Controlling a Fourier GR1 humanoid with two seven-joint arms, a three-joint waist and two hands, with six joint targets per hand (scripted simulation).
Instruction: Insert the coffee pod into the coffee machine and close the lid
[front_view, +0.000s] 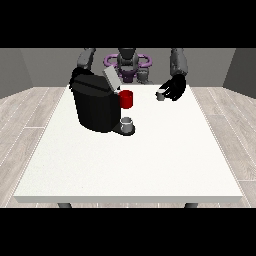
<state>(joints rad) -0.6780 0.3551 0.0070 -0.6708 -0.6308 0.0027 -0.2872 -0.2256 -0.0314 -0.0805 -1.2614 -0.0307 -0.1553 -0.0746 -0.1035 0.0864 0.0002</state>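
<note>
- White counter (130, 170) spreads bare across the foreground
- Small grey cup (127, 123) sits on the drip tray of the black coffee machine (95, 107), a red part (126, 99) showing just behind it
- Lid (111, 79) stands tilted up, so closing is still to do
- Coffee pod (160, 96) is held off the counter, well apart from the machine, pinched in the fingers of the hand at the view's right (175, 88); insertion not yet begun
- Other hand hidden behind the machine

I see the hand at the view's right (175, 88) hanging low with fingers curled; the other arm's hand is hidden.
</note>
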